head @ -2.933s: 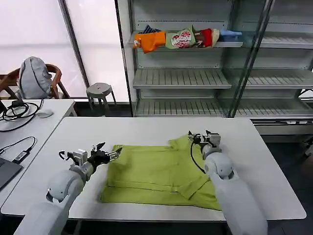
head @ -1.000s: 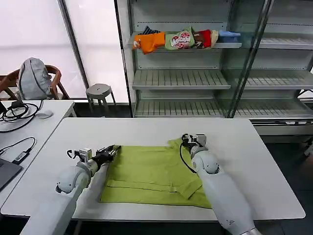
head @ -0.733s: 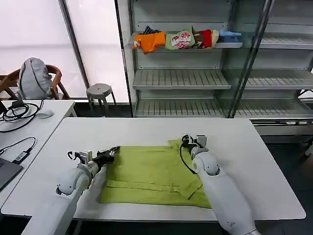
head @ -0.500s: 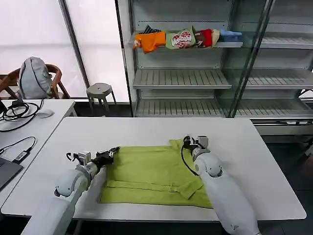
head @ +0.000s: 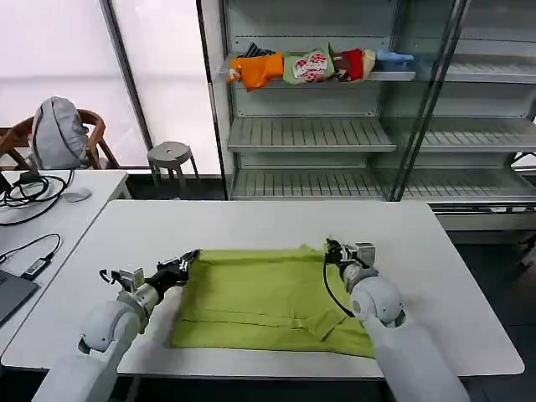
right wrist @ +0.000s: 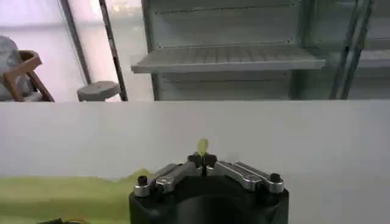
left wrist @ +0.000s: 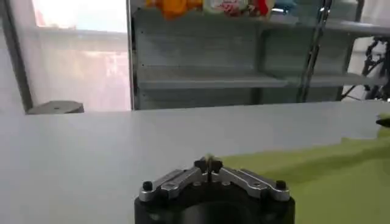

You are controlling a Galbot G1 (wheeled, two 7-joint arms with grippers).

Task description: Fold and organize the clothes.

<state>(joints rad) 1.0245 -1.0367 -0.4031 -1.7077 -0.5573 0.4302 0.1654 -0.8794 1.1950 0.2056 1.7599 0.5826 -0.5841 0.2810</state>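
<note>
Grippers pinch the lime-green T-shirt [head: 268, 293] lying on the white table [head: 251, 222]. Left gripper [head: 189, 259] clamps its far left corner; right gripper [head: 332, 249] clamps its far right corner.

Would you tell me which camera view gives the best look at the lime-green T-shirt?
The head view: it shows the whole lime-green T-shirt spread on the white table, with both grippers at its far corners. The left wrist view shows a strip of its cloth; the right wrist view shows a strip with a pinched tip.

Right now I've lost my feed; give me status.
Left gripper shut on lime-green T-shirt, far left corner. Right gripper shut on far right corner. Nothing in the way.
</note>
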